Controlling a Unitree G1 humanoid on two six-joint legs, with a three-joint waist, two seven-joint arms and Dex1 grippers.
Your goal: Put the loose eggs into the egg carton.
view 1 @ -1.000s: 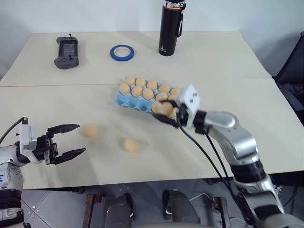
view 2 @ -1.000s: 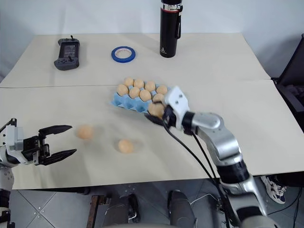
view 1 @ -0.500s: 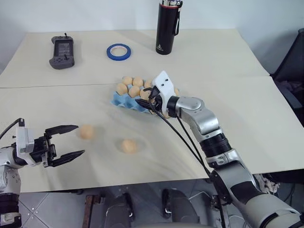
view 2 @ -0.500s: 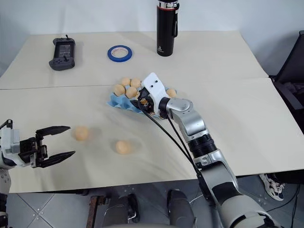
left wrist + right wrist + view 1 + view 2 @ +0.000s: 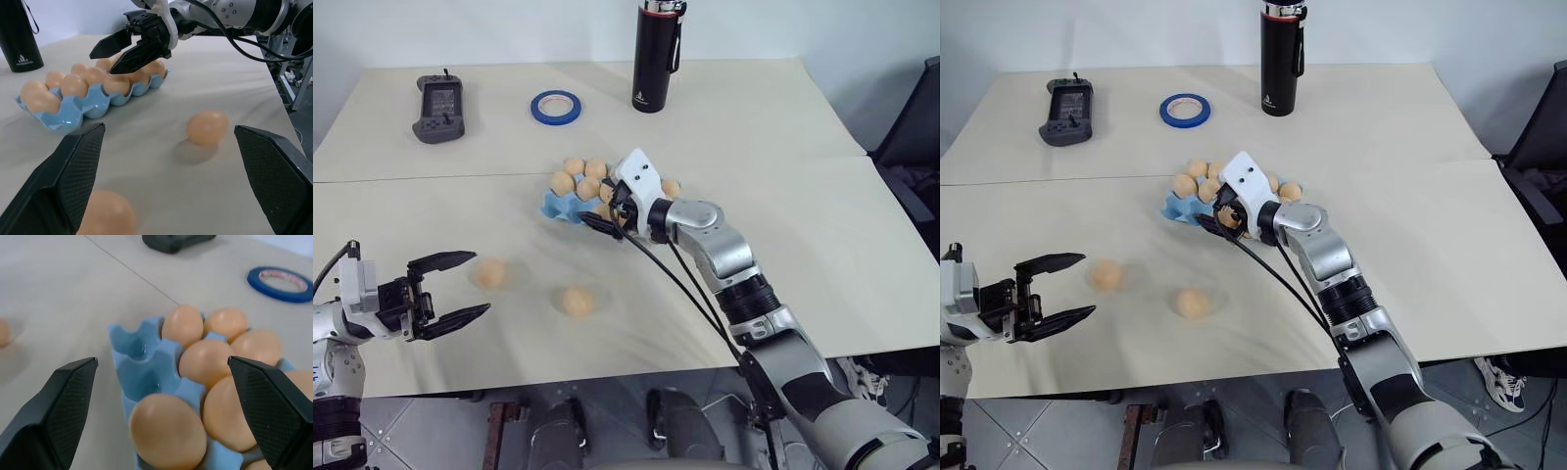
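The egg carton [image 5: 570, 204] lies near the middle of the table [image 5: 803, 225], most of its cups filled with eggs; in the right wrist view two cups at its near-left end are bare blue, and an egg [image 5: 167, 431] sits in the cup next to them. Two loose eggs rest on the table nearer the robot and to the left: one [image 5: 490, 272] just beyond the left gripper [image 5: 460, 289], the other [image 5: 577, 301] further right and a little nearer. Both stand apart from the carton with bare tabletop between.

The right gripper [image 5: 1214, 219] hangs over the carton's near edge, its fingers spread apart and holding nothing (the left wrist view shows the two black fingers splayed above the eggs). The left gripper is wide open and empty, level over the table's near-left part, close to the left egg but not touching it.

On the far side stand a black bottle [image 5: 656, 57], a blue tape ring [image 5: 556, 106] to its left, and a grey controller [image 5: 440, 96] further left, all well away from the carton.

A second ago the right gripper was closed on an egg at the carton's right end; it has since moved left along the carton and opened. The left gripper has barely shifted.
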